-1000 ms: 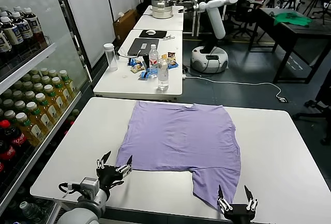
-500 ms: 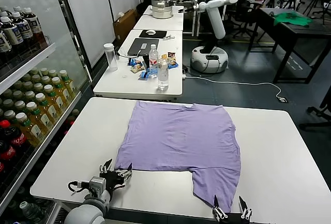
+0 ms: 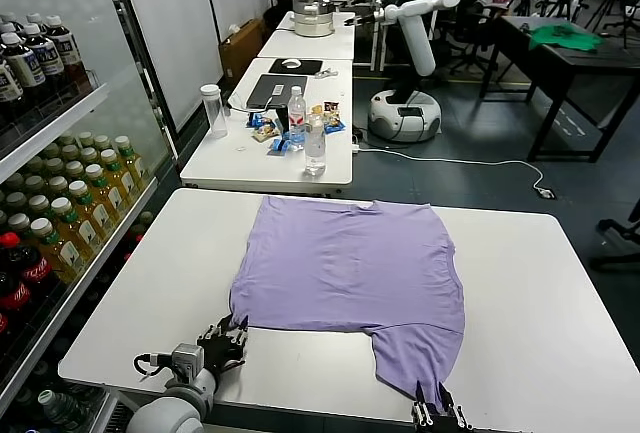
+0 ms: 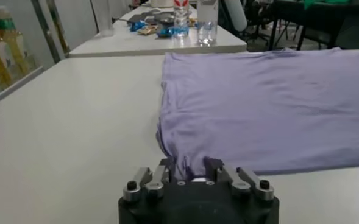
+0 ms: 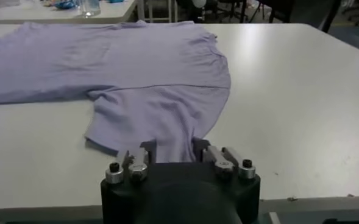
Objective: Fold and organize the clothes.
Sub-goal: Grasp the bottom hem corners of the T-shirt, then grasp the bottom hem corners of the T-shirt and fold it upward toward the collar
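Lavender and thin, the T-shirt (image 3: 350,273) lies spread flat on the smooth white table (image 3: 560,303) in the head view, its one visible sleeve hanging toward the near edge. The left gripper (image 3: 222,337) sits at the shirt's near-left corner, the right gripper (image 3: 432,408) at the sleeve's hem.

From the left wrist, soft fabric (image 4: 258,103) bunches into small folds between the narrowed metal fingers (image 4: 161,176), pinched.

From the right wrist, the sleeve edge (image 5: 161,122) is clamped between nearly closed fingers (image 5: 144,152).
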Available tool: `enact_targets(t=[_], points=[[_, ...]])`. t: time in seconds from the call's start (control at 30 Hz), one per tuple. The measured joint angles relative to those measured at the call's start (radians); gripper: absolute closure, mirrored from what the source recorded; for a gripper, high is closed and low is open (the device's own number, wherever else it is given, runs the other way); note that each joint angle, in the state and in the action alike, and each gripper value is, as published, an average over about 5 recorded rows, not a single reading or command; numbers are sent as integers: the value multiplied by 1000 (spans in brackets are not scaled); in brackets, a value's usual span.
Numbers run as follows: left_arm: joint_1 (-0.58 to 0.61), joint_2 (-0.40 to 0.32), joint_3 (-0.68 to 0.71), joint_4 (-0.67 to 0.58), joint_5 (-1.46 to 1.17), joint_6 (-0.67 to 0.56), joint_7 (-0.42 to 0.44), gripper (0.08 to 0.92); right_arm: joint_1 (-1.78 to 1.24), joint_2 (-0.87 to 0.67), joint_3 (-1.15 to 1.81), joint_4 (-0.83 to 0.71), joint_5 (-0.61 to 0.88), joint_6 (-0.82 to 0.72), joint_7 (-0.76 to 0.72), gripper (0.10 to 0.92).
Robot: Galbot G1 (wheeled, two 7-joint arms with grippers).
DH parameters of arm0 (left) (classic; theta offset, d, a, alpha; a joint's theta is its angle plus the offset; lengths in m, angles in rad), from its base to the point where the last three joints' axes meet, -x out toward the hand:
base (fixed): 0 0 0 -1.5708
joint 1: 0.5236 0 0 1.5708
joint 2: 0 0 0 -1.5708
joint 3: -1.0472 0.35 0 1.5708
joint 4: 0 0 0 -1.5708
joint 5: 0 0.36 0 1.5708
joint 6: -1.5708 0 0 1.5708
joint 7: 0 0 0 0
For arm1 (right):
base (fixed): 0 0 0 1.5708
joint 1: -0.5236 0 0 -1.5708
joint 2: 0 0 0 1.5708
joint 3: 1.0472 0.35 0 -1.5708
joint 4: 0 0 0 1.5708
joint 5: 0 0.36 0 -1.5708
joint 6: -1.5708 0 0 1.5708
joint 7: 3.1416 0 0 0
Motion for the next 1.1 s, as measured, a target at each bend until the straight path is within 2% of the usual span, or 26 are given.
enact_targets(t=[0.13, 0.23, 0.67, 1.1], points=[[7, 1, -8, -11, -42, -4, -3, 839, -2, -10, 12, 31, 9, 9, -11, 899], [15, 5, -15, -27, -71, -13, -2, 895, -1, -20, 29, 63, 17, 13, -20, 908], [12, 54, -41, -110, -186, -42, 2, 906, 69, -75, 140, 132, 78, 6, -43, 908], [-105, 102, -6, -54, -264, -48, 15, 906, 286, -164, 186, 10, 152, -42, -43, 908]])
